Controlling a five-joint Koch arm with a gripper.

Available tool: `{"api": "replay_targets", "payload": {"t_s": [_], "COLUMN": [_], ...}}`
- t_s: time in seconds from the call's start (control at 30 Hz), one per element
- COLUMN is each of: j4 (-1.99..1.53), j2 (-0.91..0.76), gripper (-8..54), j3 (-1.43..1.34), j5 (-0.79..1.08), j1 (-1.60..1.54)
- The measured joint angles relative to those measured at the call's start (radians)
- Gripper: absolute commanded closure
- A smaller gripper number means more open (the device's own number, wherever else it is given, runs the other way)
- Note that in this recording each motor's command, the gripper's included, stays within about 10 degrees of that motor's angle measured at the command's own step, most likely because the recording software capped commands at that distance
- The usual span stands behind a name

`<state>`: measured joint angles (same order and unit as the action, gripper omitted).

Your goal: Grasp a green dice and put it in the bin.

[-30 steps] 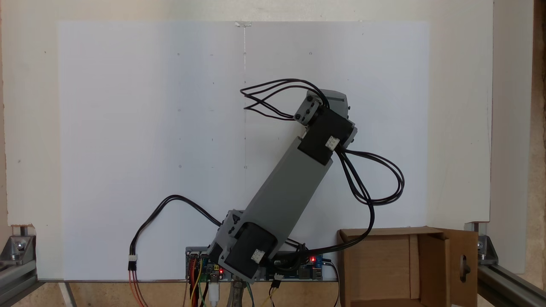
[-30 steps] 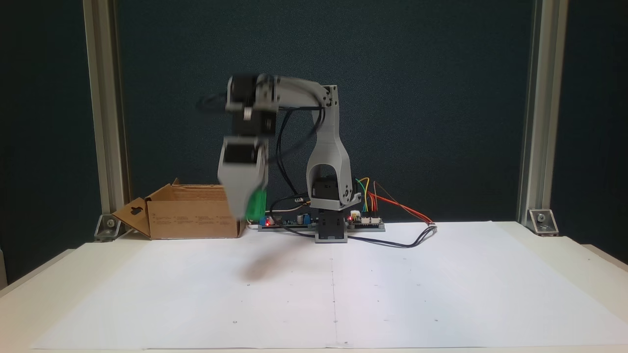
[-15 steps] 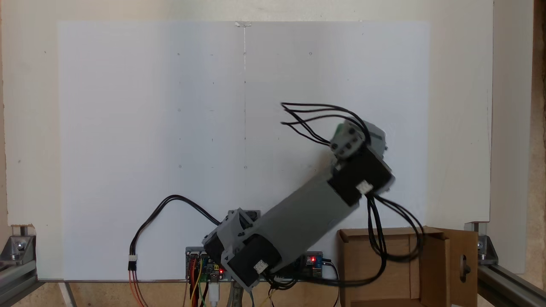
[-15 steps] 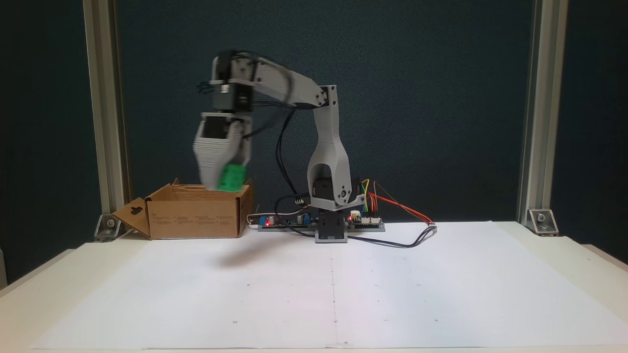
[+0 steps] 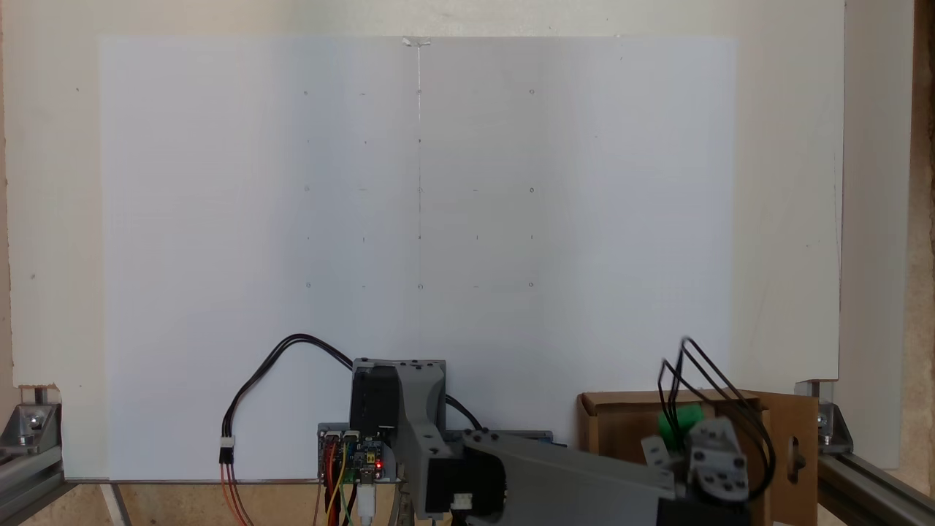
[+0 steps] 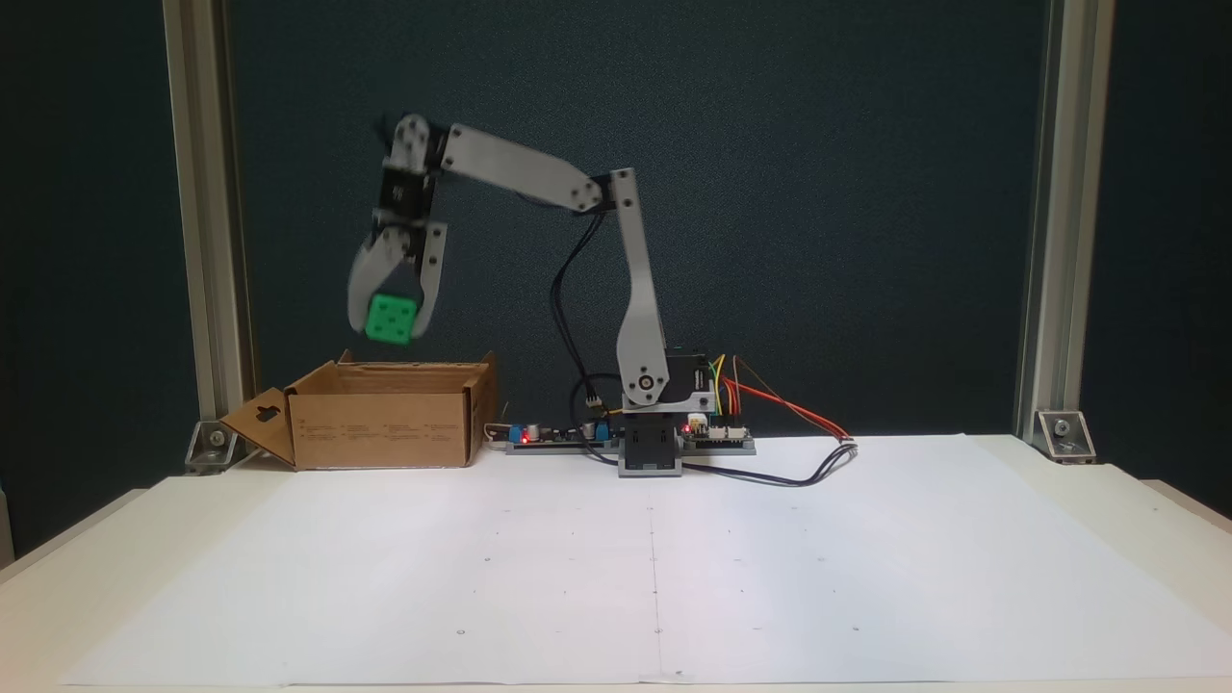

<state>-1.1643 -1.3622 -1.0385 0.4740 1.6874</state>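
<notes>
Dice position: the green dice (image 6: pixel 392 319) hangs in the air directly above the open bin (image 6: pixel 385 423), clear of its rim, seen in a fixed view from the front; from above in a fixed view the dice (image 5: pixel 681 422) shows as a green patch over the bin's inside, partly hidden by wires.
Worktop: pale worktop (image 6: pixel 115 539) covered by a large white paper sheet (image 6: pixel 654 568) marked with a faint grid of dots and a centre line.
Frame: aluminium uprights (image 6: pixel 197 212) stand at both back corners, with a dark backdrop behind.
Arm: the grey arm (image 6: pixel 635 289) rises from its base at the back middle of the worktop, its forearm reaching to the left side of the front view, with the wrist bent downward.
Bin: brown cardboard box at the back left corner in the front view, flaps open; one side flap with a keyhole-shaped cutout (image 6: pixel 267 416) folds outward. In the view from above the bin (image 5: pixel 621 424) sits at the lower right.
Electronics: controller boards (image 6: pixel 717 433) with red lights and coloured wires sit beside the arm's base.
End effector: the end effector (image 6: pixel 390 322) points down with its two grey jaws clamped on opposite sides of the dice.
Dice face: the side toward the front camera shows several round pips.
</notes>
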Motion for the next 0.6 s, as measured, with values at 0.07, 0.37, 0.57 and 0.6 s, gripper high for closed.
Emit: {"api": "replay_targets", "payload": {"t_s": [0.07, 0.37, 0.57, 0.6], "j4": [0.002, 0.008, 0.011, 0.017], "j2": [0.02, 0.089, 0.103, 0.104], "gripper": [33.6, 33.6, 33.6, 33.6], "j3": [0.002, 0.0, 0.002, 0.0], "j5": [0.0, -0.072, -0.089, -0.089], "j1": [0.049, 0.132, 0.133, 0.133]}}
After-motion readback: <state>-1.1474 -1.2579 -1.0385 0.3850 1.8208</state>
